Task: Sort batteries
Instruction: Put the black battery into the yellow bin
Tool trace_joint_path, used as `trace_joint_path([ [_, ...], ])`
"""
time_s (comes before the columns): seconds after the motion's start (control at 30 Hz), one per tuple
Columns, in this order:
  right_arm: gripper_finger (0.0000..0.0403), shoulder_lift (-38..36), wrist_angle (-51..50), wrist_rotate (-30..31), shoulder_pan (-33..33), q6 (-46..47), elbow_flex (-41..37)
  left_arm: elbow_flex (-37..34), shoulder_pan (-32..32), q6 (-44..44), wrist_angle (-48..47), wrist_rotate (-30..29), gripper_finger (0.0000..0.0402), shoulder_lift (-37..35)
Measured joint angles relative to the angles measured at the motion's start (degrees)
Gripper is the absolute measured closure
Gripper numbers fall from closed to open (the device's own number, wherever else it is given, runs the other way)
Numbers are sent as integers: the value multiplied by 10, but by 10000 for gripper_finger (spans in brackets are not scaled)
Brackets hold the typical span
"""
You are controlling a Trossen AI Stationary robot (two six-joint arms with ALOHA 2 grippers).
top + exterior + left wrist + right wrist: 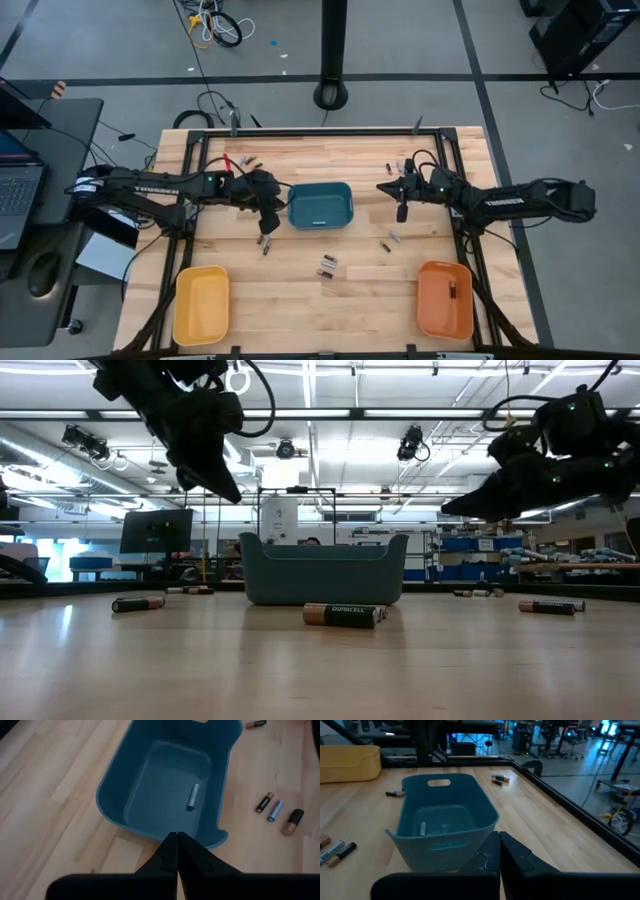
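Barely begun: one battery (193, 797) in the teal bin (320, 205), one at 1 o'clock in the orange tray (444, 300), most loose; both grippers (266, 222) (401, 212) clenched empty.

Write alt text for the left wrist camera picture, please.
A teal bin on a wooden table holds one small silvery-blue battery. The left gripper, fingers shut and empty, points at its near rim; four more batteries lie beside the bin.

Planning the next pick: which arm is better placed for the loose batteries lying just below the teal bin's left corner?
Probably left: its shut, empty gripper hovers almost over those batteries; the right gripper hangs beyond the teal bin.
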Motion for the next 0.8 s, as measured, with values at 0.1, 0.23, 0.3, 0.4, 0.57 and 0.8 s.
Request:
trace_joint_path([
  [0.1, 396, 31, 39, -2, 0, -10, 0, 0, 3, 28, 2, 1, 392, 0],
  [0.23, 396, 71, 55, -2, 0, 6, 0, 0, 3, 38, 5, 21, 392, 0],
  [0.3, 395, 91, 56, -1, 0, 13, 2, 0, 3, 38, 4, 37, 392, 0],
  [0.4, 388, 121, 60, -1, 0, 15, 16, 0, 3, 32, -14, 56, 392, -1],
  [0.57, 386, 153, 61, -1, 0, 5, 48, 0, -9, -2, -61, 68, 392, -1],
  [0.8, 395, 149, 59, 26, 23, 9, 51, 0, -63, -21, -72, 51, 392, -1],
])
